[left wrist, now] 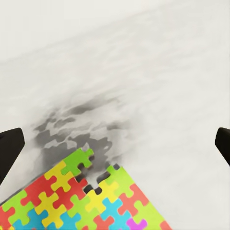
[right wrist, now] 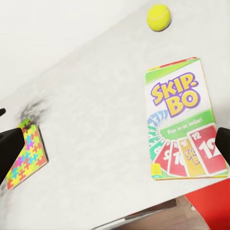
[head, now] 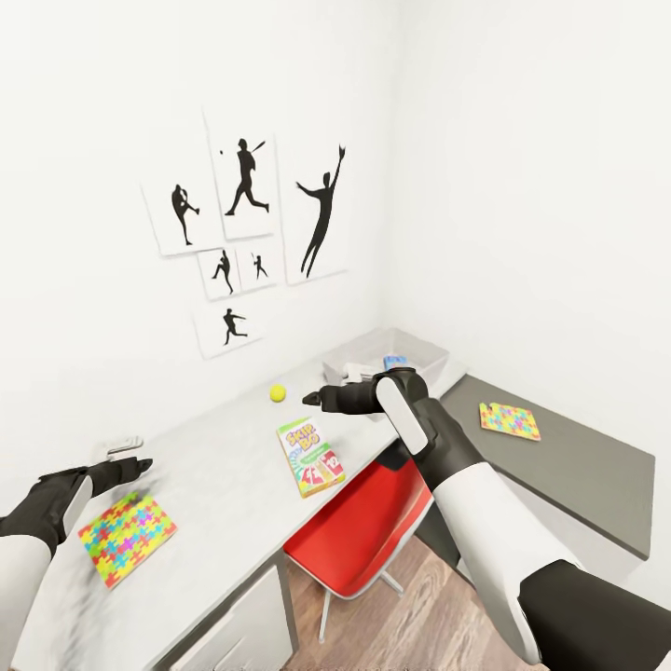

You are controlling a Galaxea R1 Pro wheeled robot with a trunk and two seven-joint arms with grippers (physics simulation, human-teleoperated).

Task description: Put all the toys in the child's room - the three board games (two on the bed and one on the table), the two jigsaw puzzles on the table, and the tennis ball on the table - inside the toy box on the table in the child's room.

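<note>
A translucent grey toy box (head: 410,349) stands at the far end of the white table (head: 224,466). On the table lie a yellow tennis ball (head: 278,393) (right wrist: 158,17), a Skip-Bo board game (head: 310,457) (right wrist: 184,120) and a colourful jigsaw puzzle (head: 127,538) (left wrist: 81,201) (right wrist: 26,158). A second jigsaw puzzle (head: 510,420) lies on the dark grey surface at the right. My right gripper (head: 314,399) (right wrist: 115,143) hovers open above the table between the ball and the game. My left gripper (head: 138,464) (left wrist: 115,143) hangs open just beyond the near puzzle's far corner.
A red chair (head: 359,531) is tucked under the white table below my right arm. Silhouette posters (head: 247,233) hang on the wall behind. The toy box holds a blue item (head: 396,362) and something white. The dark grey surface (head: 578,466) meets the table at the corner.
</note>
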